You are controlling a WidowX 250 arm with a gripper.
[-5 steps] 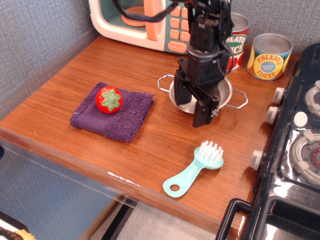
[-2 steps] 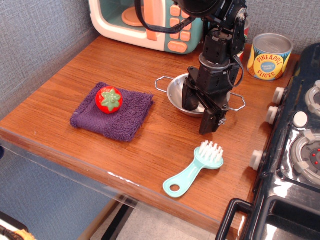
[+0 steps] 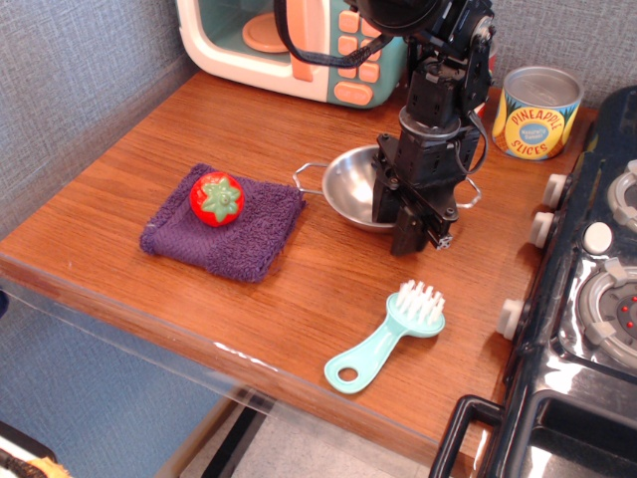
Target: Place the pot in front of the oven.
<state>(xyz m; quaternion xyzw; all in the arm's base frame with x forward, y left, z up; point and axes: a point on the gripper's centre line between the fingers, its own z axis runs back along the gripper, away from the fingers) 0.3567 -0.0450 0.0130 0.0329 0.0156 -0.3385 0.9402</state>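
Robot arm reaching down from the top of the view, its black claw (image 3: 405,214) pointing downward and clamped on the front rim of the pot (image 3: 354,189). Pot sits tilted on the wooden table (image 3: 149,139), between a purple cloth (image 3: 249,234) carrying a toy tomato (image 3: 217,198) and the arm. Oven (image 3: 299,40) stands behind, at the table's far edge, apart from the pot.

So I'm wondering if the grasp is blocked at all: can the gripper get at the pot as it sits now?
Probably yes. The gripper is already at the pot's front rim, fingers closed on it, and the pot looks tilted. Nothing else crowds it; the purple cloth and brush lie apart.
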